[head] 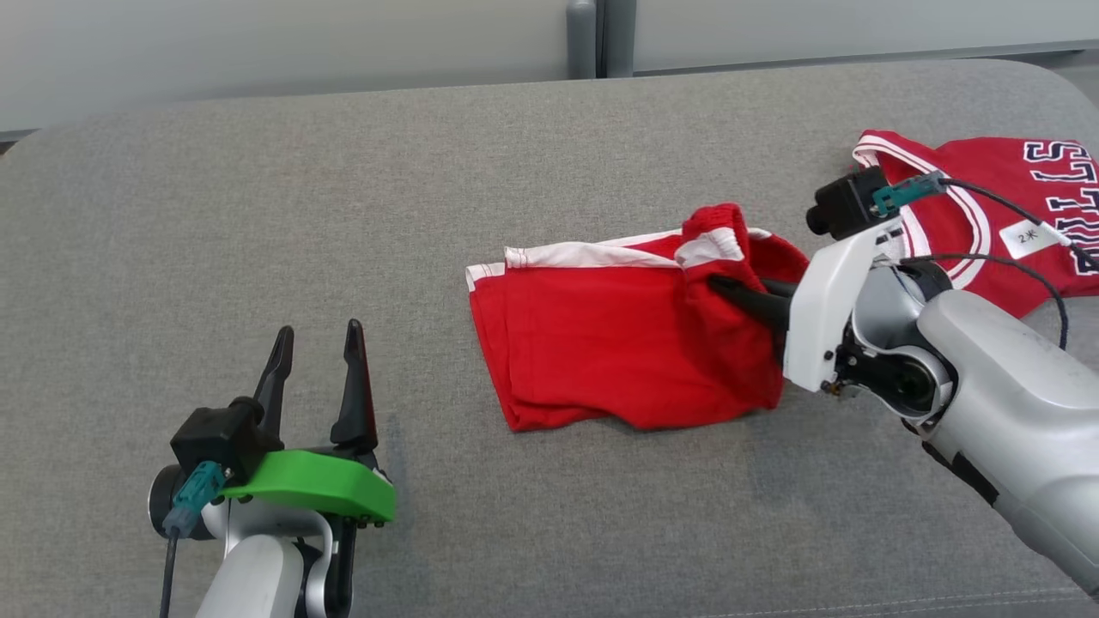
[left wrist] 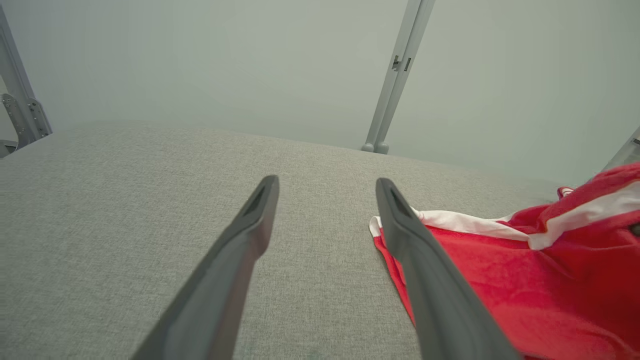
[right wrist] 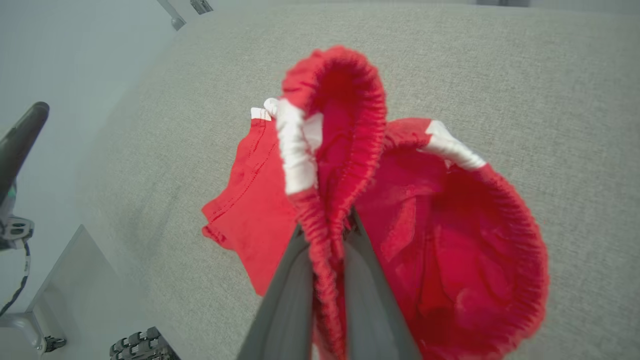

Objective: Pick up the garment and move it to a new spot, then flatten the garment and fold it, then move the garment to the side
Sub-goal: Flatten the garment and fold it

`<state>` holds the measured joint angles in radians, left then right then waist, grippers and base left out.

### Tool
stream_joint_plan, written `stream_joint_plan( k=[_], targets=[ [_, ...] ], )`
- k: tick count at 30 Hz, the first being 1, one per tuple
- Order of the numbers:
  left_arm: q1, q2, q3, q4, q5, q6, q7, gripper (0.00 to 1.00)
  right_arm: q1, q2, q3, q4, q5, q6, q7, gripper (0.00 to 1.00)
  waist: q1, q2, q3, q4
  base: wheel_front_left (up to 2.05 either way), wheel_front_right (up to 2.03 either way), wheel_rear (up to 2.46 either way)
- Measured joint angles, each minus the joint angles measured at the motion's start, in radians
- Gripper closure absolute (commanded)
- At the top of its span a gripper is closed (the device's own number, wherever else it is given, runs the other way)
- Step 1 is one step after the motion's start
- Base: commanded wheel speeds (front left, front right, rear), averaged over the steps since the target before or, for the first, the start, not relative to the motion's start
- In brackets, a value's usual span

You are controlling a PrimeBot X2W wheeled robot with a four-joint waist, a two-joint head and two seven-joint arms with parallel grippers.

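The garment (head: 601, 343) is a pair of red shorts with white side stripes, lying on the grey table (head: 343, 172) right of centre. My right gripper (head: 725, 290) is shut on its elastic waistband, which stands bunched up above the fingers (right wrist: 295, 280) in the right wrist view; the shorts (right wrist: 450, 240) hang open around them. My left gripper (head: 316, 336) rests at the lower left, open and empty, fingers pointing up the table. In the left wrist view its fingers (left wrist: 250, 235) frame bare table, with the shorts' leg hem (left wrist: 475, 265) just right of the right finger.
A red jersey (head: 1004, 215) with dark lettering and white trim lies at the far right, behind my right forearm. A grey post (head: 592, 34) stands beyond the table's far edge. Bare grey surface stretches to the left and front of the shorts.
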<state>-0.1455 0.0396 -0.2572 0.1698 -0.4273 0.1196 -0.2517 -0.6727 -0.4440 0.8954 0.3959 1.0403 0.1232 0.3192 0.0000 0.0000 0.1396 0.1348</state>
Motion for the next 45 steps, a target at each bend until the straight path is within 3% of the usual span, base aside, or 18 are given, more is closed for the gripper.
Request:
stream_joint_plan(
  k=[10, 28, 38, 42, 43, 44, 45],
  targets=[
    [0.002, 0.001, -0.013, -0.033, -0.012, 0.001, 0.000, 0.00, -0.043, 0.063, 0.027, -0.004, 0.017, 0.000, 0.009, 1.00, 0.0000, 0.0000, -0.005, 0.036, 0.00, 0.00, 0.00],
    [0.001, 0.001, -0.090, -0.061, -0.063, 0.004, 0.000, 0.00, -0.125, 0.125, 0.075, 0.177, -0.056, -0.001, 0.035, 1.00, 0.0000, 0.0000, 0.029, 0.176, 0.00, 0.00, 0.00],
    [0.001, 0.001, -0.090, -0.078, -0.071, 0.004, 0.000, 0.00, -0.161, 0.167, 0.125, 0.267, -0.117, -0.020, 0.053, 1.00, 0.0000, 0.0000, 0.039, 0.219, 0.00, 0.00, 0.00],
    [0.001, 0.001, -0.091, -0.080, -0.072, 0.004, 0.000, 0.00, -0.161, 0.176, 0.127, 0.298, -0.118, -0.020, 0.051, 0.51, 0.0000, 0.0000, 0.040, 0.221, 0.00, 0.00, 0.00],
    [0.001, 0.001, -0.091, -0.080, -0.072, 0.004, 0.000, 0.00, -0.162, 0.180, 0.128, 0.304, -0.118, -0.020, 0.051, 0.19, 0.0000, 0.0000, 0.040, 0.222, 0.00, 0.00, 0.00],
    [0.001, 0.001, -0.091, -0.080, -0.072, 0.004, 0.000, 0.00, -0.162, 0.187, 0.129, 0.309, -0.118, -0.020, 0.051, 0.00, 0.0000, 0.0000, 0.041, 0.222, 0.00, 0.00, 0.00],
    [0.001, 0.001, -0.091, -0.080, -0.072, 0.004, 0.000, 0.00, -0.163, 0.193, 0.130, 0.314, -0.119, -0.020, 0.050, 0.00, 0.0000, 0.0000, 0.041, 0.222, 0.00, 0.00, 0.00]
  ],
)
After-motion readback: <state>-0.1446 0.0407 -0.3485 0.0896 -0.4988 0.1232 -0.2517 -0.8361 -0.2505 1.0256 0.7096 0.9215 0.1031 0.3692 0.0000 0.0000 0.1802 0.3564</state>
